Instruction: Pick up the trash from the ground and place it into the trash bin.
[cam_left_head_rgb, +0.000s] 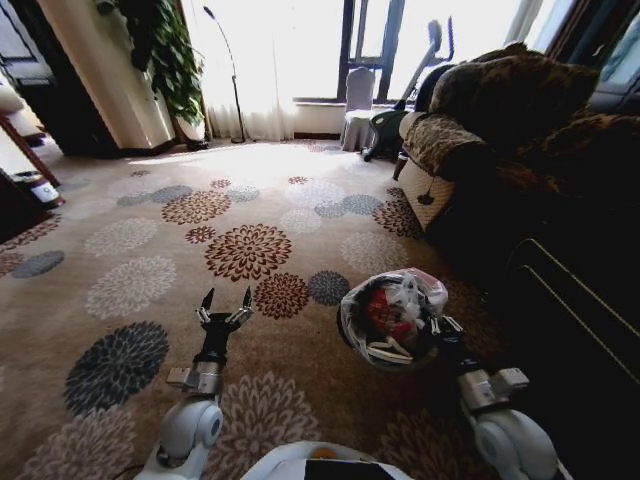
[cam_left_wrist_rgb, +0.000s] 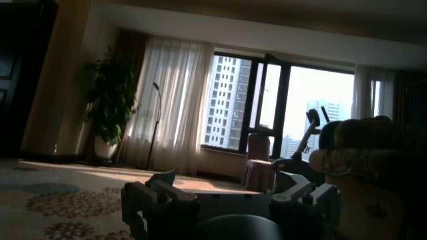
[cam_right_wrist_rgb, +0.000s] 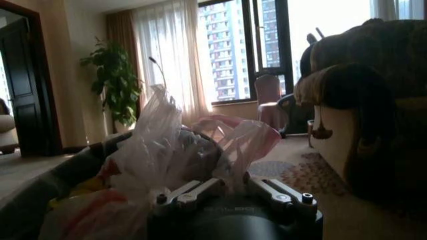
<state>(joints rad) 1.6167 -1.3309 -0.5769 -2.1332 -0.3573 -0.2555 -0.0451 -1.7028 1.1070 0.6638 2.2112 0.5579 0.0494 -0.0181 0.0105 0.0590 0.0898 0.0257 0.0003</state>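
Your right gripper (cam_left_head_rgb: 437, 328) clamps the trash bin (cam_left_head_rgb: 388, 318) rim beside the sofa (cam_left_head_rgb: 500, 130); left gripper (cam_left_head_rgb: 225, 303) gapes empty over open carpet (cam_left_head_rgb: 130, 290); bin contents unclear.

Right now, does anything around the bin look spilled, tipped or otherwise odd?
The trash bin tilts toward the camera with its mouth showing, held at the rim by the right tool. Red and white trash sits inside; nothing has spilled onto the carpet. The left tool hovers open, empty.
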